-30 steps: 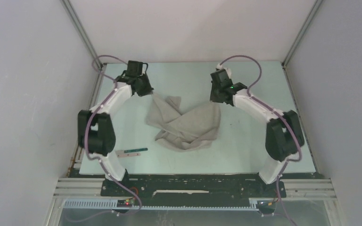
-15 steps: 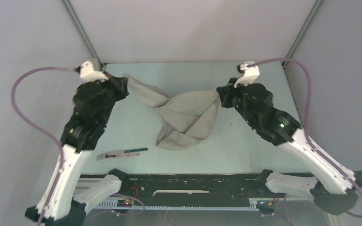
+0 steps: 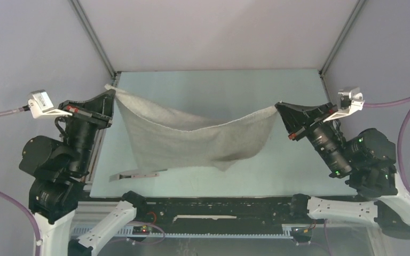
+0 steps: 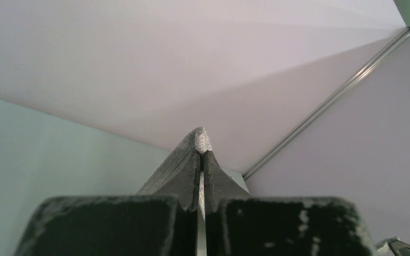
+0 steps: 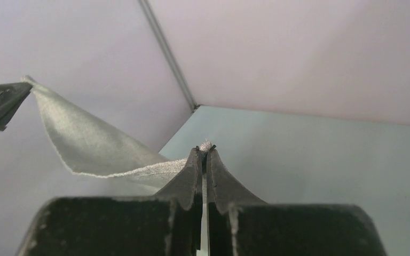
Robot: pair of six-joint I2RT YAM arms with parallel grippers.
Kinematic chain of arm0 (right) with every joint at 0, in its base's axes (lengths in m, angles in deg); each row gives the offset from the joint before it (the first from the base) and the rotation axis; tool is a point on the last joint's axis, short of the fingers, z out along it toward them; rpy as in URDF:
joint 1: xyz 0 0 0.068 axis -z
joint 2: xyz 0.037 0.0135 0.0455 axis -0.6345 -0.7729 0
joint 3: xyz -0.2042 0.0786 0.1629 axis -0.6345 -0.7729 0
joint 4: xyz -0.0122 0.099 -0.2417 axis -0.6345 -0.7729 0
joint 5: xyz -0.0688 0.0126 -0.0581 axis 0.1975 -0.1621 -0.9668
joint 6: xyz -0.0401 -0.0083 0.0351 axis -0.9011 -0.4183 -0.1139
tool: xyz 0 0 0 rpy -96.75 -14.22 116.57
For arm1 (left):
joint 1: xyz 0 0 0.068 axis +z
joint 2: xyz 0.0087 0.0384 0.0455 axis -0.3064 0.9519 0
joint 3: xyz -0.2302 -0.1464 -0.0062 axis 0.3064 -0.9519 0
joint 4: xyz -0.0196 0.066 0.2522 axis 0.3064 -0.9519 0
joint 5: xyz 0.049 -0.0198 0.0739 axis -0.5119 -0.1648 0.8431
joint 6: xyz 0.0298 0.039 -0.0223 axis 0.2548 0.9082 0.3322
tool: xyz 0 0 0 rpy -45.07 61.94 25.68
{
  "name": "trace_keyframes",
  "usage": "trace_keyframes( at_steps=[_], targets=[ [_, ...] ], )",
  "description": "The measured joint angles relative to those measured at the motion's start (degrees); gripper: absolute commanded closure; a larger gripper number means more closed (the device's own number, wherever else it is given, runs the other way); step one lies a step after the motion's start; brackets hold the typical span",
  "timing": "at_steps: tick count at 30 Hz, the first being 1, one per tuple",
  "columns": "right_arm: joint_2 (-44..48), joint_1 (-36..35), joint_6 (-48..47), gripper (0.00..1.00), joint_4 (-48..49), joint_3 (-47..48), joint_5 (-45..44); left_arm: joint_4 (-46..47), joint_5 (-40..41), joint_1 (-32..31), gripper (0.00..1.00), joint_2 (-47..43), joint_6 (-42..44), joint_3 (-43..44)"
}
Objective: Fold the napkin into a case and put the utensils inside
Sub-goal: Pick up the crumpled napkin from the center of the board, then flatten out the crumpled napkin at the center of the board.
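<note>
The light grey napkin (image 3: 192, 140) hangs spread in the air between my two grippers, sagging in the middle above the table. My left gripper (image 3: 111, 93) is shut on its upper left corner, and a nub of cloth (image 4: 202, 140) pokes out past the left gripper's fingertips (image 4: 202, 150). My right gripper (image 3: 278, 107) is shut on the upper right corner; in the right wrist view the cloth (image 5: 85, 144) runs leftward from the right gripper (image 5: 205, 151). Two slim utensils lie on the table by the napkin's lower left edge, partly hidden by the cloth.
The pale green table (image 3: 245, 88) is boxed in by grey walls with metal corner posts (image 3: 92, 37). The black front rail (image 3: 219, 205) carries the arm bases. Both arms stand raised at the table's left and right sides.
Both arms have risen and swung outward, each holding a corner. The napkin went from a crumpled heap on the table to a sheet stretched in the air.
</note>
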Motion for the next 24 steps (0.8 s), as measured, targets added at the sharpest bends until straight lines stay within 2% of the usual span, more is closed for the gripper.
trace_keyframes(
  at_steps=[4, 6, 9, 12, 15, 19, 24],
  targets=[
    [-2.1, -0.5, -4.5, 1.00, 4.6, 0.2, -7.1, 0.0, -0.1, 0.0, 1.00, 3.4, -2.3, 1.1],
    [-4.4, 2.4, -5.8, 1.00, 6.1, 1.0, -10.0, -0.2, 0.7, 0.0, 1.00, 7.7, -3.7, 2.7],
    [-9.4, 16.0, -2.1, 1.00, 3.2, 4.4, -5.9, -0.8, 2.7, 0.0, 1.00, 15.8, -4.9, 6.0],
    [-13.8, 36.7, 3.2, 1.00, 0.5, 6.8, 2.4, -0.3, 5.2, 0.0, 1.00, 24.0, -5.2, 7.8],
    [-16.7, 46.0, 6.2, 1.00, 1.0, 4.5, 10.6, -0.1, 5.4, 0.3, 1.00, 31.2, -5.1, 7.9],
    [-19.1, 47.7, 7.1, 1.00, 0.3, 4.3, 17.6, -0.5, 4.2, 0.3, 1.00, 35.7, -4.1, 9.4],
    [-16.0, 47.6, 6.7, 1.00, 0.6, 4.3, 24.9, 1.7, 1.2, -0.2, 1.00, 30.6, -2.0, 9.5]
  ],
)
